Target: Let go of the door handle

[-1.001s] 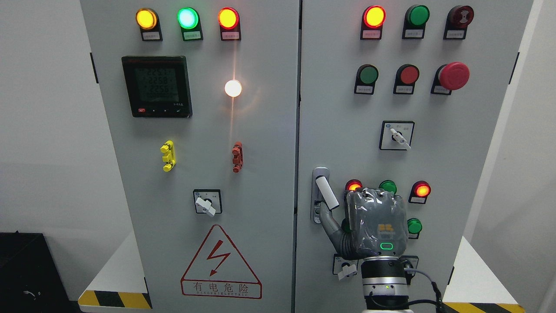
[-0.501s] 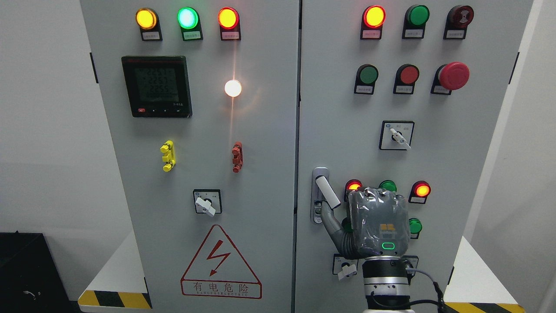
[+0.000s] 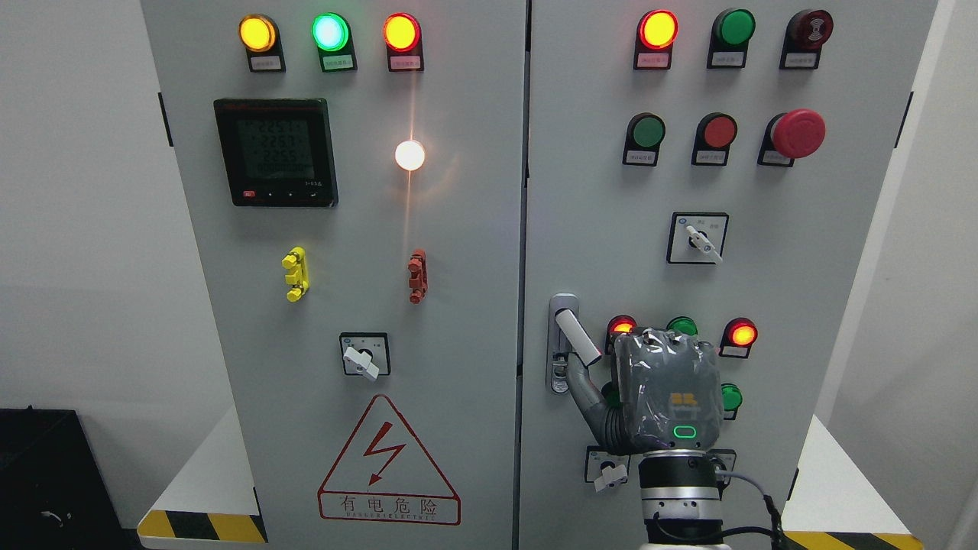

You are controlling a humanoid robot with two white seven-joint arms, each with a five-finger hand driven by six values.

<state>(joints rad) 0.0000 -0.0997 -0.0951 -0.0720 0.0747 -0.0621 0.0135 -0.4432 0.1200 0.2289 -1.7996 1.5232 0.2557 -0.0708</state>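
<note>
Door handle (image 3: pixel 578 338): white lever on the right cabinet door (image 3: pixel 802 252), close to its left edge, mounted on a metal lock plate (image 3: pixel 563 305). Swung out of the plate, long axis tilted, top end near the plate's upper part, free end pointing down and to the right.

Sits up and to the left of the right hand (image 3: pixel 668 393), just beside it. Only hand in view, so the nearer one by default; left arm not visible.

Thumb (image 3: pixel 584 391) reaches up-left from the palm, tip at the lower part of the lock plate, directly under the handle's free end. Touching or just clear of the lever: cannot tell from this angle. No wrap around the lever visible.

Back of hand facing the camera, wrapped in clear film, green indicator lit near the wrist. Remaining fingers hidden behind the palm, so spread or curled: cannot tell. Forearm rises near vertical from the bottom edge, right of centre.

Judgement: release looks not yet begun. Clean exit likely down and right, along the handle's own axis, away from the free end. Risk: thumb snagging the lever tip; also indicator lamps (image 3: pixel 743 334) right behind the knuckles.
</note>
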